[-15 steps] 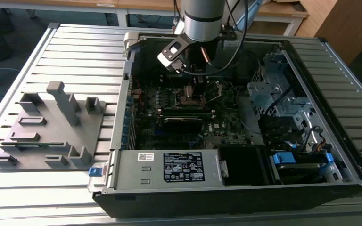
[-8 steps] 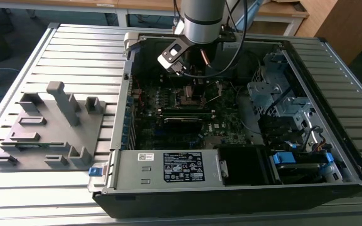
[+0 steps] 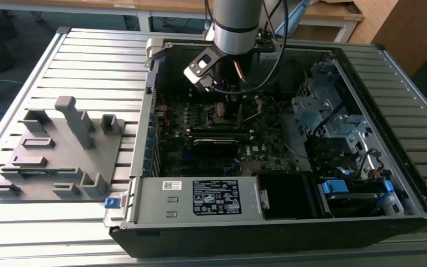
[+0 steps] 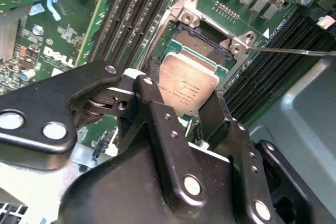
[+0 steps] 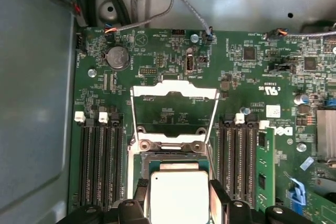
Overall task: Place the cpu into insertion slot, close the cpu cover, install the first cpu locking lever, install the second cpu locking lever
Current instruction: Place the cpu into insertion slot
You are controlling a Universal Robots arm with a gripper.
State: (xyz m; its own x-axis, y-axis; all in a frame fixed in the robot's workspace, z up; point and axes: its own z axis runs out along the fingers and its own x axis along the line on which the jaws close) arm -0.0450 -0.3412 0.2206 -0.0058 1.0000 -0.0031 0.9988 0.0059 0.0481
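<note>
A ribbed metal tabletop (image 3: 43, 61) carries an open computer case (image 3: 273, 242), and the arm reaches down into it over the green motherboard (image 5: 252, 85). The cpu (image 5: 178, 199) sits pinched between the two black fingers (image 5: 218, 195) of the gripper (image 5: 179, 184), which is closed against its opposite edges, metal top facing up. In both wrist views the chip hangs over the near part of the insertion slot (image 4: 206, 34). The slot's dark centre lies bare just ahead of the fingertips, and whether the chip touches it cannot be told. Farther ahead of the gripper the cpu cover (image 5: 173, 92) stands swung open, board showing through its window. A thin locking lever (image 4: 294, 52) juts out beside the slot. Long black memory slots (image 5: 100, 161) flank the gripper on both sides. Well away from the gripper, outside the case, a grey moulded fixture (image 3: 58, 150) rests on the tabletop.
</note>
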